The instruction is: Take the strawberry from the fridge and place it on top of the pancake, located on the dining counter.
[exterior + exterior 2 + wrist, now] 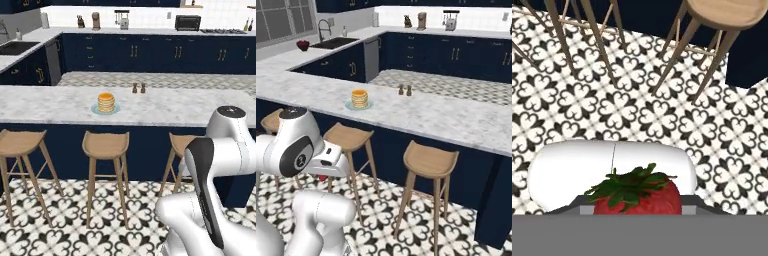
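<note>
Gripping strawberry | lodged between claw tips | above floor

The strawberry sits low in the hand view, red with a spread of green leaves on top, clamped between the two dark fingertips of the hand, one on each side of it. Below lies the floor, tiled in white with a repeating black heart-and-petal pattern. A wooden stool with a round tan seat stands at the top right, its slanted legs reaching down onto the tiles. More wooden stool legs with thin crossbars stand at the top left. A dark navy panel runs behind the stools along the top edge and ends in a corner at the right.
</note>
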Available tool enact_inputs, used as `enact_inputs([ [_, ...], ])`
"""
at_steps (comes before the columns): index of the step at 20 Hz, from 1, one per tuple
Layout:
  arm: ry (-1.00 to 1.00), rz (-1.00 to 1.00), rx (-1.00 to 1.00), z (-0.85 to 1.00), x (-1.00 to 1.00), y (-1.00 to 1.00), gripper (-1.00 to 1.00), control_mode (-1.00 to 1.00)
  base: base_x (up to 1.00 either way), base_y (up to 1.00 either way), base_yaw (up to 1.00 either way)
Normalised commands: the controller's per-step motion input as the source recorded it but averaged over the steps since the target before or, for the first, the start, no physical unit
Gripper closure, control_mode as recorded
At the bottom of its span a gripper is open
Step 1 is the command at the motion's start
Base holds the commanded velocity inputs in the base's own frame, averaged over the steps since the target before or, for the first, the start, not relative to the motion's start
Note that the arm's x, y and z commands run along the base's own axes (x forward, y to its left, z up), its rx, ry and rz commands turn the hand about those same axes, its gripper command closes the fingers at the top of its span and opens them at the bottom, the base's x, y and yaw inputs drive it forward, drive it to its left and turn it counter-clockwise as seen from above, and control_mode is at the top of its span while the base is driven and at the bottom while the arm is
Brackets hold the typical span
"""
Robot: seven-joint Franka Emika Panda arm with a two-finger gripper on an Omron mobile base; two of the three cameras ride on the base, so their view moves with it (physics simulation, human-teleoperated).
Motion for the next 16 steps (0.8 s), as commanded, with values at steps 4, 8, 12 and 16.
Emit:
enact_inputs([
  [4, 0.00, 0.00, 0.00, 0.00, 0.00, 0.00, 1.00, 1.00, 0.05, 0.93, -0.47],
  [8, 0.00, 0.00, 0.00, 0.00, 0.00, 0.00, 1.00, 1.00, 0.07, 1.00, -0.45],
  [12, 0.00, 0.00, 0.00, 0.00, 0.00, 0.00, 1.00, 1.00, 0.03, 1.00, -0.43],
  [16, 0.00, 0.00, 0.00, 0.00, 0.00, 0.00, 1.00, 1.00, 0.13, 0.96, -0.28],
])
